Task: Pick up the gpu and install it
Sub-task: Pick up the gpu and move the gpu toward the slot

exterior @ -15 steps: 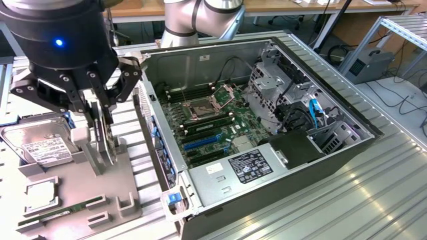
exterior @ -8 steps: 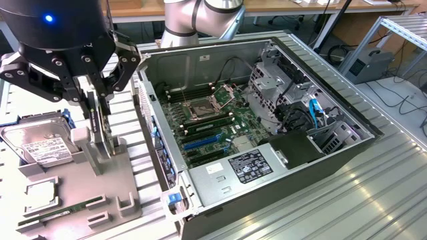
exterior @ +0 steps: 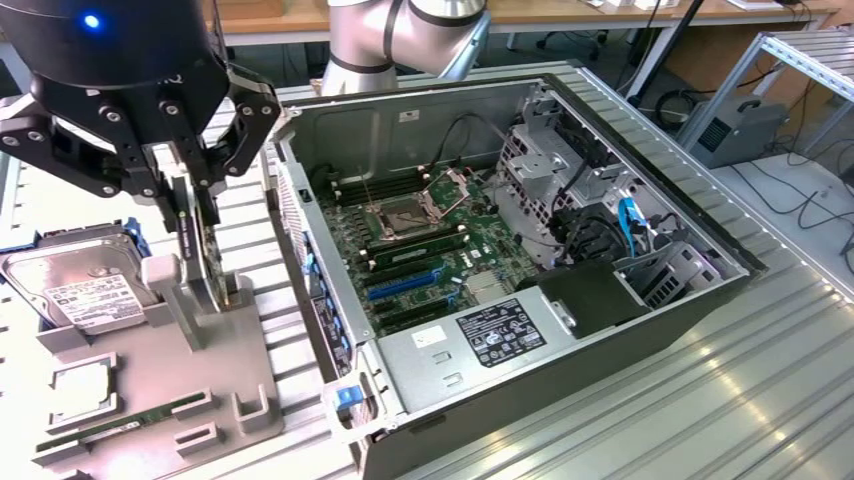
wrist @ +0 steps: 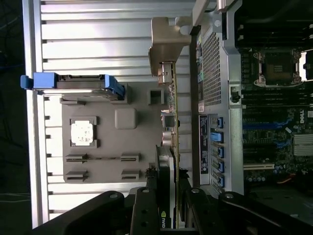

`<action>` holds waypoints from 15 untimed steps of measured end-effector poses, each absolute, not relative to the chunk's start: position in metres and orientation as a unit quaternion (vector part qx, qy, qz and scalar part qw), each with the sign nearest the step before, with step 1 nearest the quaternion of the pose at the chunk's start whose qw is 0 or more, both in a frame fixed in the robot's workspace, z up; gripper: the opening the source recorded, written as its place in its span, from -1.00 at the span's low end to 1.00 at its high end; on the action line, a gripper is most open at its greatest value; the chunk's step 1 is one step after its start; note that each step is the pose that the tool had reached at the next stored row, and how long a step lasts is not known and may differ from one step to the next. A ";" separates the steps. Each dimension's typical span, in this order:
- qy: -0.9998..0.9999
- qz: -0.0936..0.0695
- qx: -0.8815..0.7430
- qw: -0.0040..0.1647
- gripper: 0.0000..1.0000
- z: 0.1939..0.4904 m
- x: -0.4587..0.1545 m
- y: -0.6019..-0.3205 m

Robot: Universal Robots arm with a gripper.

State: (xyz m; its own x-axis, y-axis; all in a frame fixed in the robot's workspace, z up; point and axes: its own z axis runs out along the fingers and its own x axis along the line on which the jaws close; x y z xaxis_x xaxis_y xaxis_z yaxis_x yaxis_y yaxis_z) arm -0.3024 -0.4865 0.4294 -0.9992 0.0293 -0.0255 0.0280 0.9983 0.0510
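The gpu (exterior: 203,262) hangs on its edge from my gripper above the grey holder (exterior: 147,370), left of the open computer case (exterior: 694,235) in the exterior view. In the wrist view the gpu (wrist: 172,142) shows edge-on, its silver bracket (wrist: 166,44) at the far end. My gripper (exterior: 198,235) has come down over the card with one finger on each side, shut on it. In the wrist view my gripper (wrist: 168,196) has its black fingers (wrist: 146,205) pressed against the card's two faces. The card is out of the holder.
A hard drive (exterior: 80,285) in a blue frame, a CPU (exterior: 80,385) and a RAM stick (exterior: 120,420) share the holder. Inside the case lie the motherboard with blue slots (exterior: 400,285), an empty CPU socket (exterior: 400,215) and a power supply (exterior: 487,335).
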 end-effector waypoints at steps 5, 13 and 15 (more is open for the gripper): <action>0.999 0.026 0.014 0.013 -0.45 0.429 -0.292 -0.487; 0.999 0.027 0.014 0.013 -0.45 0.429 -0.261 -0.487; 0.999 0.027 0.014 0.013 -0.45 0.429 -0.255 -0.487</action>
